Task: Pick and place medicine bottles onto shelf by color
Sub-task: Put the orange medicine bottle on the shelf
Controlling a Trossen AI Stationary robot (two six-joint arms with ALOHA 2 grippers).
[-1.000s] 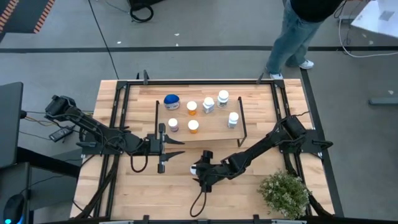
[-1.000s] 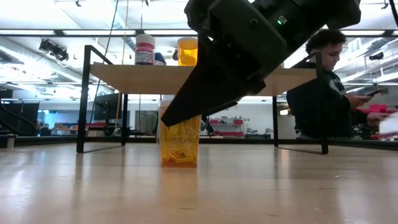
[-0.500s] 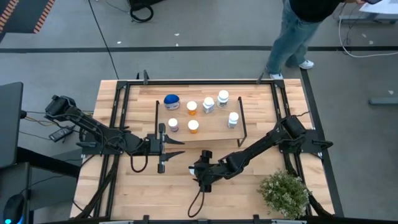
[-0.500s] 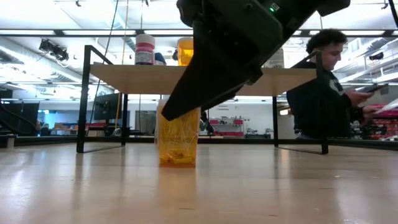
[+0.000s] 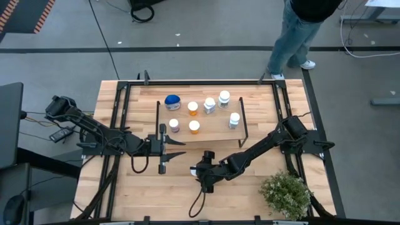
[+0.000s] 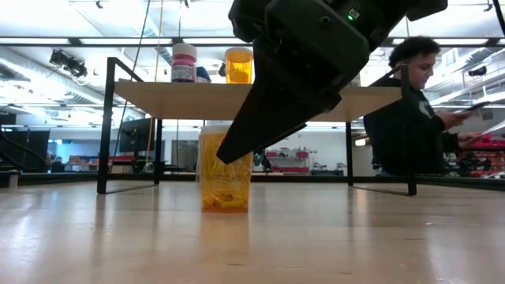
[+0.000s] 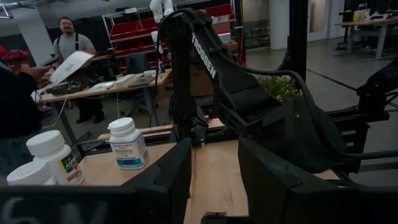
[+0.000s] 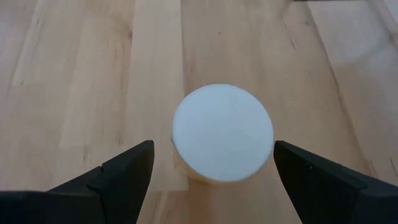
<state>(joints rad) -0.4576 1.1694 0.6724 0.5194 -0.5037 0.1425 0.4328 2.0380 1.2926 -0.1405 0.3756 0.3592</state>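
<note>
Orange bottle (image 6: 226, 170): we see it upright on the bare tabletop (image 5: 250, 187), in front of the shelf and toward the near edge; its white cap (image 8: 222, 132) fills the right wrist view.
Right gripper (image 8: 211, 168): we find it directly above that bottle, fingers spread wide on either side of the cap and touching nothing.
Left gripper (image 5: 177, 149): we see it high over the tabletop beside the shelf's left end frame, fingers apart and empty.
Shelf (image 5: 215, 128): we count seven bottles on its board, a blue one (image 5: 172, 102) at the back left corner, two orange ones (image 5: 192, 107) near the middle, a purplish one (image 5: 174, 125) at the front left, and white ones (image 5: 224, 98) toward the right end.
Plant (image 5: 286, 194): we see it at the tabletop's near right corner.
Person (image 6: 410, 118): we see one standing beyond the far edge.
</note>
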